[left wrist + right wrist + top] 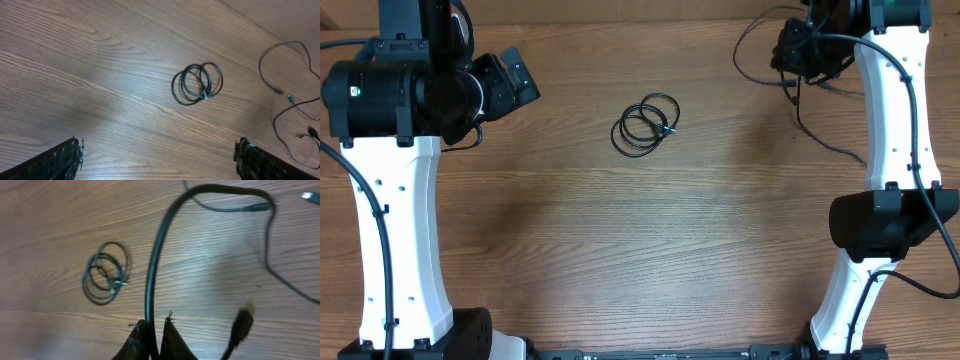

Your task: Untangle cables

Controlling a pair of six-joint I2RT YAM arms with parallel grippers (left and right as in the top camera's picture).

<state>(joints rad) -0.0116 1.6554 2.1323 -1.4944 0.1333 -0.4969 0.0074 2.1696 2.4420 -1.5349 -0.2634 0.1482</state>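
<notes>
The right gripper (154, 325) is pinching a limp, light loose cable (148, 280), the left gripper (157, 152) is hanging wide open, and the coiled cable (645, 123) is lying at the centre of the table (570, 230), probably easiest grasped by one loop.

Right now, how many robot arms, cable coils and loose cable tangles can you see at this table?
Robot arms: 2, left arm and right arm.
Cable coil: 1.
Loose cable tangle: 1, strands too mixed to count.
Total: 4.

coiled cable (642, 122): black loops, flat, mid-table | loose strand (149, 280): black, lifted, arching | other cables (260, 67): sprawled far right
</notes>
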